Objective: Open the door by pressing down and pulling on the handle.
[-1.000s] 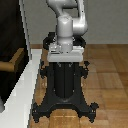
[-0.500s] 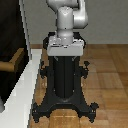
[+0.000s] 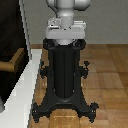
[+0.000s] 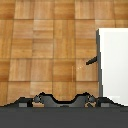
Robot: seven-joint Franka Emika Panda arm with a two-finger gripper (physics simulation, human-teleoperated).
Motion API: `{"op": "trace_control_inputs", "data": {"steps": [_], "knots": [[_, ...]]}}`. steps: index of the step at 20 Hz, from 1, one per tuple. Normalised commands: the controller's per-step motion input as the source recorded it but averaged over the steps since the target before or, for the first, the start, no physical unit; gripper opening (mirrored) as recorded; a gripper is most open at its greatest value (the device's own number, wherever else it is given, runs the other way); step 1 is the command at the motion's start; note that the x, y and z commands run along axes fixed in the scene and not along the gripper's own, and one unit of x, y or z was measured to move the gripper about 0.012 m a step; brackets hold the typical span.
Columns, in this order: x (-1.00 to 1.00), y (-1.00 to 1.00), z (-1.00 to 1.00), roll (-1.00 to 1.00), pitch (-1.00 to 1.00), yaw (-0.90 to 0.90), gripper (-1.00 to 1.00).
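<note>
The door (image 3: 9,30) is a very dark panel at the exterior view's left, edged by a thick white frame (image 3: 30,80). Its tan handle (image 3: 14,60) juts out from the panel at mid height, and nothing touches it. The grey arm (image 3: 67,10) rises above the pedestal at the top middle, well apart from the handle. My gripper's fingers show at the bottom of the wrist view. In the wrist view the white frame (image 4: 114,60) stands over the wooden floor, with a short dark bar (image 4: 92,61) sticking out of its edge.
The black robot pedestal (image 3: 65,75) with its spread feet stands on the wooden floor (image 3: 110,70), just to the exterior view's right of the white frame.
The arm and its gripper have clearly risen above the pedestal. The door and the handle have not moved.
</note>
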Motion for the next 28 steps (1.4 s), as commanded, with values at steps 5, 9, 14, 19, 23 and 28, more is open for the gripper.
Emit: {"op": "trace_control_inputs", "data": {"steps": [5,9,14,19,23,28], "knots": [[0.0,-0.2,0.4,0.0,0.0,0.0,1.0],[0.0,-0.75,0.0,0.0,0.0,0.0,1.0],[0.0,-0.8,0.0,0.0,0.0,0.0,1.0],[0.0,-0.6,0.0,0.0,0.0,0.0,1.0],[0.0,-0.75,0.0,0.0,0.0,0.0,1.0],[0.0,-0.6,0.0,0.0,0.0,0.0,1.0]]}}
